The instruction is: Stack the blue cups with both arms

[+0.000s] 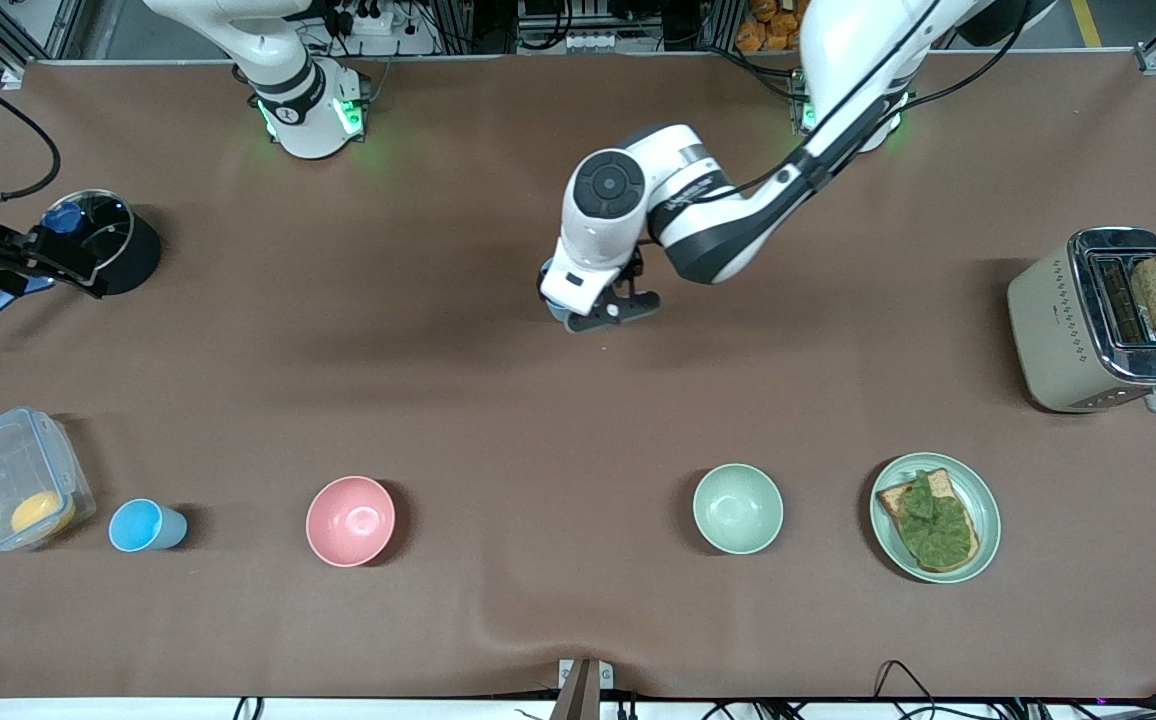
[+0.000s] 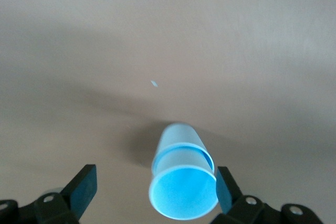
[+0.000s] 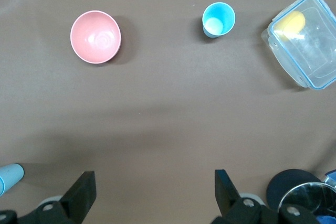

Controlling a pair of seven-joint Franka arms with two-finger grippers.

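Observation:
Two light-blue cups, one nested in the other (image 2: pixel 181 182), stand on the brown table near its middle; they show partly under the left hand (image 1: pixel 556 302) and at the edge of the right wrist view (image 3: pixel 9 178). My left gripper (image 2: pixel 153 190) is open above this stack, clear of it, and it shows in the front view (image 1: pixel 600 308). A single blue cup (image 1: pixel 143 525) stands upright between the pink bowl and the clear box, also in the right wrist view (image 3: pixel 218 19). My right gripper (image 3: pixel 152 192) is open and empty, held up by the black pot (image 1: pixel 68 268).
A pink bowl (image 1: pixel 350 520) and a pale green bowl (image 1: pixel 738 508) stand near the front camera. A plate with toast (image 1: pixel 936 517), a toaster (image 1: pixel 1103 320), a clear lidded box (image 1: pixel 13 478) and a black pot with glass lid (image 1: pixel 118 240) stand around the edges.

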